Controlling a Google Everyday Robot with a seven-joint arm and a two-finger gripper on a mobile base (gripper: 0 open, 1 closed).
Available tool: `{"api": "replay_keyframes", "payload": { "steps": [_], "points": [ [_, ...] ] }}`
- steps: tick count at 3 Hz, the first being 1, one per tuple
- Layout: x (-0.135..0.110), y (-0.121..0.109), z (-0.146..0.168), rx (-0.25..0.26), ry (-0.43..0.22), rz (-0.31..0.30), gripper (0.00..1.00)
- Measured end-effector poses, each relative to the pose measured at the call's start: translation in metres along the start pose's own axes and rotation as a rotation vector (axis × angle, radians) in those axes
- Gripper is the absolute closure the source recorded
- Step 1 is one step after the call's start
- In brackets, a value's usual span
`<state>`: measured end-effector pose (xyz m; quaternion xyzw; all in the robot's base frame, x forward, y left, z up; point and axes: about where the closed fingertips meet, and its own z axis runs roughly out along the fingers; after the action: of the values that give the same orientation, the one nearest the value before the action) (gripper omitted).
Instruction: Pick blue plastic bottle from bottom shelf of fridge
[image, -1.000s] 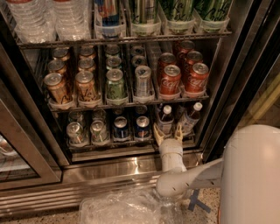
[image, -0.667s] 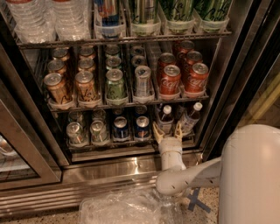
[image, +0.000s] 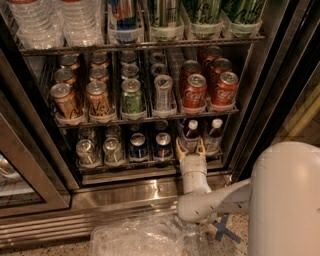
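The blue plastic bottle (image: 190, 134), with a white cap and dark drink, stands at the front of the bottom shelf (image: 129, 169) of the fridge (image: 250, 90), towards the right. A second similar bottle (image: 214, 133) stands just right of it. My gripper (image: 190, 148) reaches in from below and sits at the lower part of the left bottle, hiding its base. The white arm (image: 210, 202) runs back to the robot body (image: 287, 200) at the lower right.
Blue cans (image: 138, 145) and silver cans (image: 86, 151) stand left of the bottles. Red cola cans (image: 194, 91) and other cans fill the rack above. A glass door (image: 20, 170) stands closed at the left. A crinkled plastic sheet (image: 145, 237) lies on the floor.
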<state>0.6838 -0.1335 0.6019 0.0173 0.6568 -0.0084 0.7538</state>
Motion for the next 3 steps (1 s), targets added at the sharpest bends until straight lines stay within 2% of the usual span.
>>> {"api": "replay_keyframes", "payload": {
  "steps": [2, 3],
  "points": [
    [0.0003, 0.0018, -0.0001, -0.004, -0.004, 0.0, 0.94],
    [-0.0002, 0.0068, -0.005, -0.011, -0.009, 0.006, 1.0]
  ]
}}
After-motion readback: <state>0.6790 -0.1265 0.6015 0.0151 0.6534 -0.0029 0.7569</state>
